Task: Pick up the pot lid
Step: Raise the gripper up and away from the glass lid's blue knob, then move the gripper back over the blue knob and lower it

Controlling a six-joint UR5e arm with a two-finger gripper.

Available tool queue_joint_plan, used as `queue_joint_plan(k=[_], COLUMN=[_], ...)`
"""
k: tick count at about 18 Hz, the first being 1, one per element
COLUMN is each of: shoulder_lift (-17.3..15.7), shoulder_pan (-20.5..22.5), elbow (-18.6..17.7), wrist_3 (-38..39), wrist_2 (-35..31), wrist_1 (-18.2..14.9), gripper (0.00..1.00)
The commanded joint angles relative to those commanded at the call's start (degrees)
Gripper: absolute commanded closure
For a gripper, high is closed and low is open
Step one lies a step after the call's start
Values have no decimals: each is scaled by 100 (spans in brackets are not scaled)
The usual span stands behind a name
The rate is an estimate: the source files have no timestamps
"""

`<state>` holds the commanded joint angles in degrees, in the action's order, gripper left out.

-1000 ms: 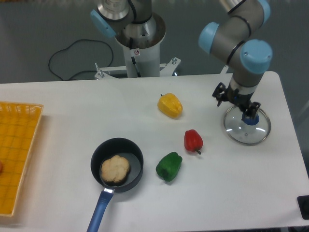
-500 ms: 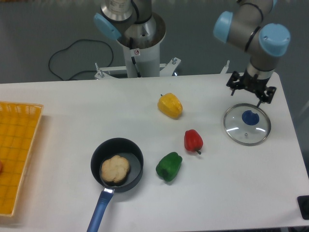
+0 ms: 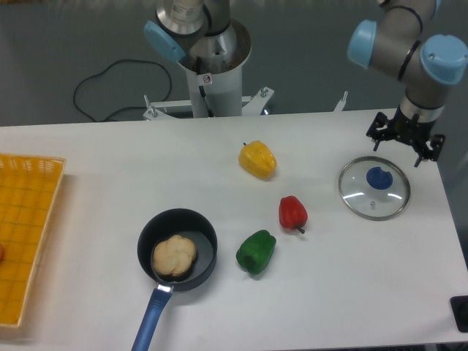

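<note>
Pot lid [image 3: 361,196], probably glass, should be stiff, slippery and breakable, so the empty end effector [image 3: 404,140], fingers spread wide, should pinch its 1 blue knob [image 3: 379,178].

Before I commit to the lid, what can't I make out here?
Camera view:
- Pan handle: cut off by bottom edge.
- Yellow crate: cut off by left edge.
- Black object: cut off by right edge.
- Lid surface under the knob: hidden by the knob.
</note>
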<state>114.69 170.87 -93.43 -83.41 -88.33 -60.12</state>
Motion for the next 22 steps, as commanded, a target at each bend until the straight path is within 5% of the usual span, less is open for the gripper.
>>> queue_joint_plan(k=[22], shoulder_lift=[334], shoulder_pan=[-141], elbow=[-88], wrist_3=[246], wrist_2=[-18], wrist_1=[290], gripper=[0])
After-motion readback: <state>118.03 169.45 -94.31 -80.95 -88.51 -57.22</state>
